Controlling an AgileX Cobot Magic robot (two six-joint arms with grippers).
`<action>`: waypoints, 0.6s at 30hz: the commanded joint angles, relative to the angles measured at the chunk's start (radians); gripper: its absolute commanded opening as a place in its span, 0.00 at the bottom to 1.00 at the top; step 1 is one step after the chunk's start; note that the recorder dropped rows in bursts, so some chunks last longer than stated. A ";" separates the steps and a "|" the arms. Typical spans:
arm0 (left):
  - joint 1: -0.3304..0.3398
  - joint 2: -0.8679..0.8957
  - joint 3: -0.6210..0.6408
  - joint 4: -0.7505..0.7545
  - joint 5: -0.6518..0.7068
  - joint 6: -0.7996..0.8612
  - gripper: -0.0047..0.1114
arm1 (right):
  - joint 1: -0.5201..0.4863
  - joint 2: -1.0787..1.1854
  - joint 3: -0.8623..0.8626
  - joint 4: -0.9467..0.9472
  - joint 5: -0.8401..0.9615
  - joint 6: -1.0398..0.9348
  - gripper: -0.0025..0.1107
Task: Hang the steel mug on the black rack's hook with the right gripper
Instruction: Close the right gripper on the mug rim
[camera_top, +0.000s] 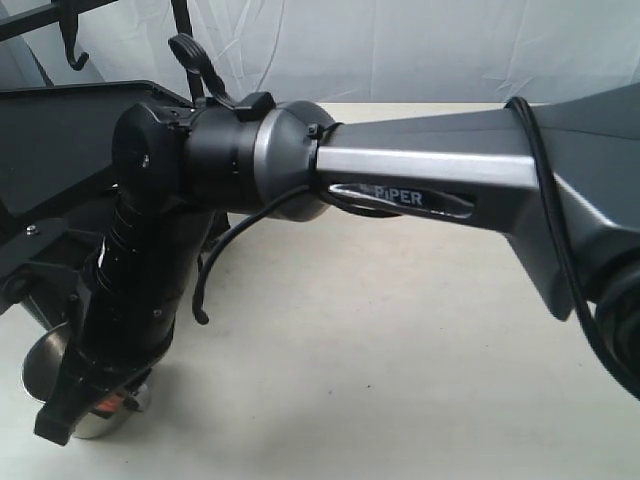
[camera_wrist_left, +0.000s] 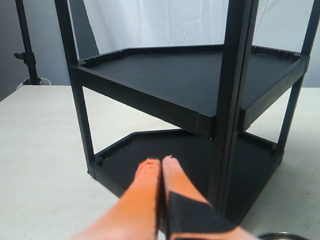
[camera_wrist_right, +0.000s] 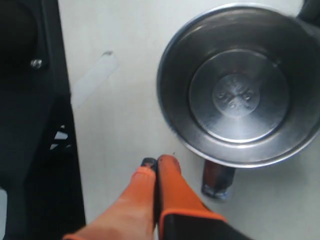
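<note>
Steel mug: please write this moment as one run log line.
steel mug: upright on table, ungrasped | right tool: shut, beside mug | hook: empty

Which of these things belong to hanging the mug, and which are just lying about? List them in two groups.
Part of the job:
- steel mug, standing upright
- black rack
- hook at the rack's top
- right hand, shut, beside the mug

Just lying about:
- left hand, shut, empty
- white tape strip
- dark stand behind the rack
</note>
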 joint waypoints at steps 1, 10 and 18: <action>-0.001 -0.005 0.000 0.000 0.001 -0.002 0.05 | -0.004 -0.011 -0.003 -0.021 0.044 -0.014 0.01; -0.001 -0.005 0.000 0.000 0.001 -0.002 0.05 | -0.004 -0.010 -0.003 -0.077 0.006 -0.014 0.01; -0.001 -0.005 0.000 0.000 0.001 -0.002 0.05 | -0.004 -0.010 -0.003 -0.086 -0.035 -0.010 0.01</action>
